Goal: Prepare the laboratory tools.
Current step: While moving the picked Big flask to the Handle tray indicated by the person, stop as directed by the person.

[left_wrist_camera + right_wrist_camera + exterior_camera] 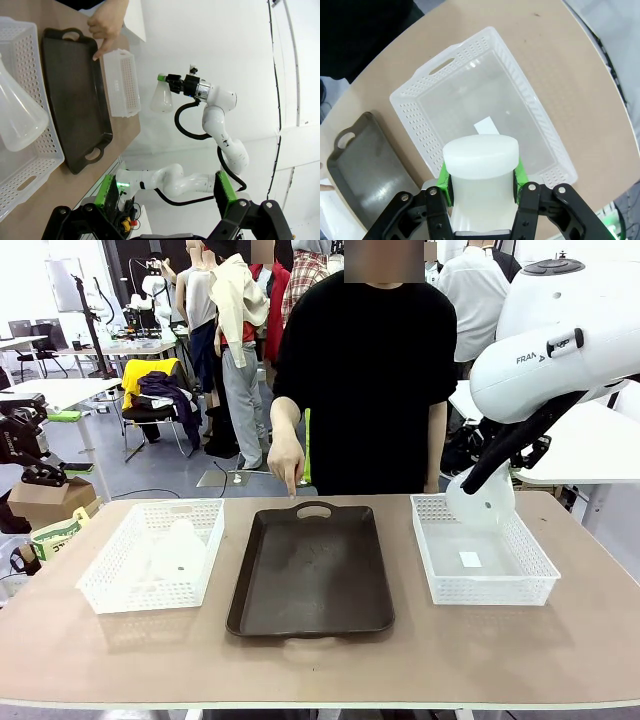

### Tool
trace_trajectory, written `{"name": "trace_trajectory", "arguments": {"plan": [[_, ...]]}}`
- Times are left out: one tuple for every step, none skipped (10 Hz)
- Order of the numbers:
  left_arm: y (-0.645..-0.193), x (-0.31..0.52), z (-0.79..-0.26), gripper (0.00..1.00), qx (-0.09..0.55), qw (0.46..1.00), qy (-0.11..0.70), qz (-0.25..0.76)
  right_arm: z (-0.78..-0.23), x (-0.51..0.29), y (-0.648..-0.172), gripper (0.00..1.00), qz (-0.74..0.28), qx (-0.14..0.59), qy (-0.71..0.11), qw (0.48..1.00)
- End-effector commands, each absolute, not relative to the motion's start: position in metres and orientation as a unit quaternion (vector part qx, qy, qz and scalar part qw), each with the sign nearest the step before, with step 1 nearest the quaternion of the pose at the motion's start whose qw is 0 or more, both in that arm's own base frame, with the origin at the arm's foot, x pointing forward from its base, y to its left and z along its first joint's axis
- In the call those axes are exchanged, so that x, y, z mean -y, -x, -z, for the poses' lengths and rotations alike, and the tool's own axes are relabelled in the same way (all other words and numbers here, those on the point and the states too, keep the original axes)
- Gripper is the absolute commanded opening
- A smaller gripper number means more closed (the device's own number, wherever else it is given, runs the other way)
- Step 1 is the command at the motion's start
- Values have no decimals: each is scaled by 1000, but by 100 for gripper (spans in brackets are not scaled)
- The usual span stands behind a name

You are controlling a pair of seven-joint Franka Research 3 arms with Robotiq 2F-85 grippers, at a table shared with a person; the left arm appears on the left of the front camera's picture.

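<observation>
Flask (480, 160) neck pinched between right gripper (481, 182) pads (442, 182) (over white basket (532, 107))

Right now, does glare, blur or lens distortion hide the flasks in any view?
Front view: even light, but the left flask fades into its white basket; the tray has a dull sheen. Left wrist view: background washed out white. Right wrist view: the table edge bows; the held flask is sharp.

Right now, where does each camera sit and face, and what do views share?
Front: between the arms, facing the person across the table; right arm shows.
Left wrist: looks sideways across the table, left basket and tray at left; open left tool at bottom.
Right wrist: looks down into the right basket; right tool shut on a flask.
Shared: tray and held flask, in all three.
</observation>
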State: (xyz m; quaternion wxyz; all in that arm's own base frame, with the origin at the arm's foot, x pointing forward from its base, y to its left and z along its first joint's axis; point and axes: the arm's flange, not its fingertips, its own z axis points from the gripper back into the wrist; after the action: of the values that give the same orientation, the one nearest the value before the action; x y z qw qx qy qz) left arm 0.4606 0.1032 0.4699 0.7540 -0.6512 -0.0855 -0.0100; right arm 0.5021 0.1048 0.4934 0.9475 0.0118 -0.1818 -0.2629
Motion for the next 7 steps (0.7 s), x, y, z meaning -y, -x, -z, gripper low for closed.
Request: {"name": "trace_trajectory", "arguments": {"plan": [[-460, -104, -472, 100, 88, 753, 652, 11, -493, -106, -503, 0, 262, 180, -12, 948], [-460, -104, -472, 100, 88, 753, 652, 11, -493, -106, -503, 0, 262, 180, -12, 948], [-460, -104, -472, 100, 88, 753, 652, 11, -493, -106, -503, 0, 262, 180, -12, 948], [-460, -104, -472, 100, 88, 753, 652, 11, -493, -106, -503, 0, 262, 180, -12, 948], [-460, -104, -472, 100, 88, 753, 652, 11, -493, -105, -502, 0, 263, 182, -12, 948], [-460, -104, -472, 100, 88, 753, 652, 11, -498, -116, -504, 0, 253, 184, -9, 950], [-460, -104, -472, 100, 88, 753, 652, 11, -504, -128, -505, 0, 243, 182, -14, 953]]}}
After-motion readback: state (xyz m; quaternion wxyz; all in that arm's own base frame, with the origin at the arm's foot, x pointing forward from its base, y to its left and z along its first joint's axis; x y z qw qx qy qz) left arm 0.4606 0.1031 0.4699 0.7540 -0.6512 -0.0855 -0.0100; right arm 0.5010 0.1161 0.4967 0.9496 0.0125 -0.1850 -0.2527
